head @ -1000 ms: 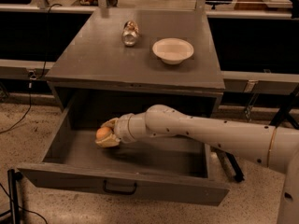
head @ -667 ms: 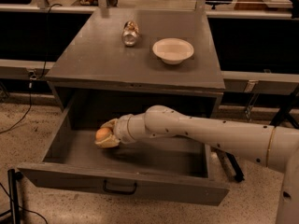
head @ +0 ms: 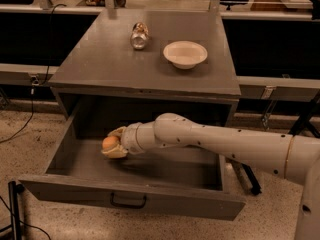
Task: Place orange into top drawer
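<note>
The top drawer [head: 130, 202] is pulled wide open below the grey cabinet top; its flat front panel carries a small dark handle [head: 128, 201]. My gripper [head: 113, 144] reaches into the left part of the drawer from the right, on a long white arm. Its fingers are opening around the orange [head: 110, 143], a small round fruit low in the drawer. I cannot tell whether the orange touches the floor.
On the cabinet top [head: 100, 59] a shiny silvery can [head: 139, 35] lies at the back and a white bowl [head: 185, 53] stands to its right. Dark cables and a stand leg [head: 12, 209] are at the lower left. Speckled floor surrounds the cabinet.
</note>
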